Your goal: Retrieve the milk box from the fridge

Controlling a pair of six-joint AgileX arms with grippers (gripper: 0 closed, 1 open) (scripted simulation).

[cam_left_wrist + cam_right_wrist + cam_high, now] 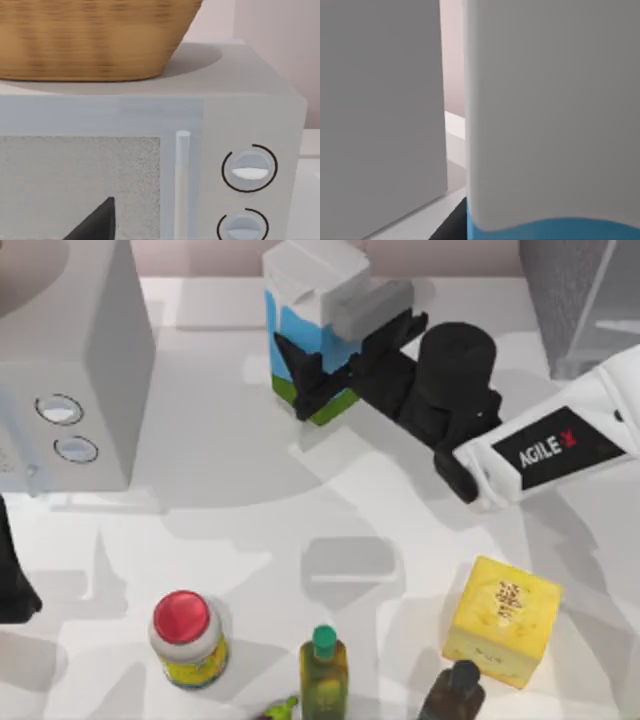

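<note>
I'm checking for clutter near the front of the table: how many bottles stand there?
2 in full sight: a green-capped bottle at the front middle and a dark bottle right of it, beside the yellow box. A green tip at the edge may be a third.

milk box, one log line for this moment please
milk box: upright on table, outside fridge | right gripper: shut on milk box | left gripper: parked, table's left edge
</note>
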